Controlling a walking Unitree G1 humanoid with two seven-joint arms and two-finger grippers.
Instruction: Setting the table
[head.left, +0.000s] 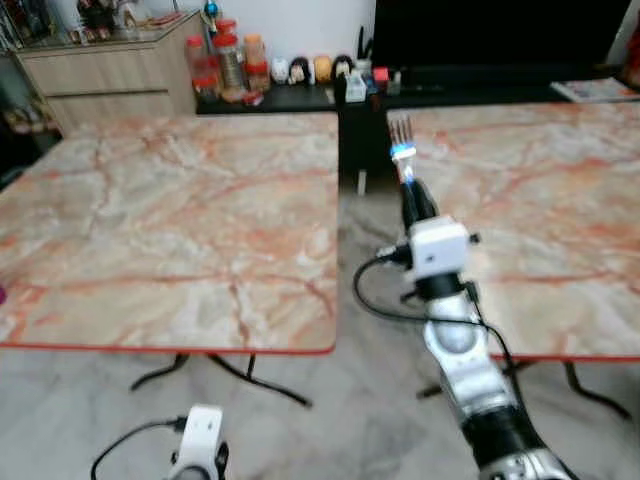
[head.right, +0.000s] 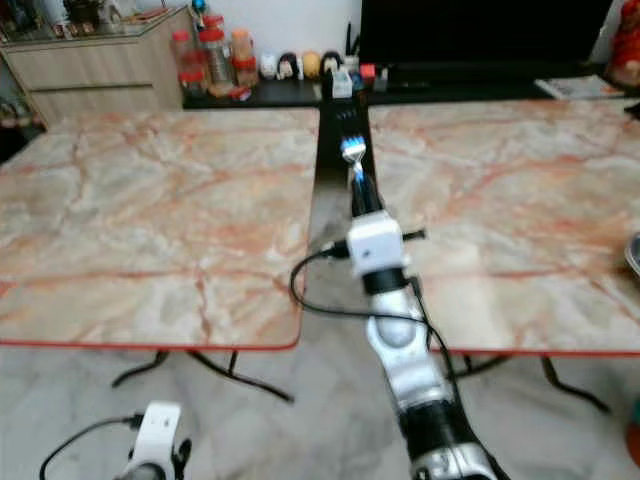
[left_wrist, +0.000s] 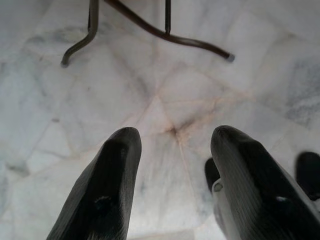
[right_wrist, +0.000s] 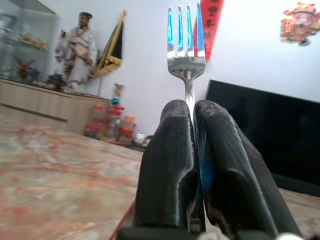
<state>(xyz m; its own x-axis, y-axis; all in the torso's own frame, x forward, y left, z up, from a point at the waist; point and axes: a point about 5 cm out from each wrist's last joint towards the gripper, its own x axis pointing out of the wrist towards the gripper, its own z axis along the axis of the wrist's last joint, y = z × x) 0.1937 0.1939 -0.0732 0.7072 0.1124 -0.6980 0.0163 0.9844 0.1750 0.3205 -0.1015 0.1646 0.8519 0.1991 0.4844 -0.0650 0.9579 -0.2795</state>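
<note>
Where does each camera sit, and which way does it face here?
Left eye: head, down at two marble tables; right arm holds a fork over the gap.
Right eye: same scene; left arm low.
Left wrist: along the open left gripper at the floor.
Right wrist: along the right gripper, shut on the fork, toward the wall.
Shared: fork, tables.

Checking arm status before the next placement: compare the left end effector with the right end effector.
The right end effector is shut on a fork; the left end effector is open and holds nothing. The right one is raised in the gap between the two marble tables, fork tines up; the left one hangs low, pointing at the floor near a table leg. Both have two long black fingers.
</note>
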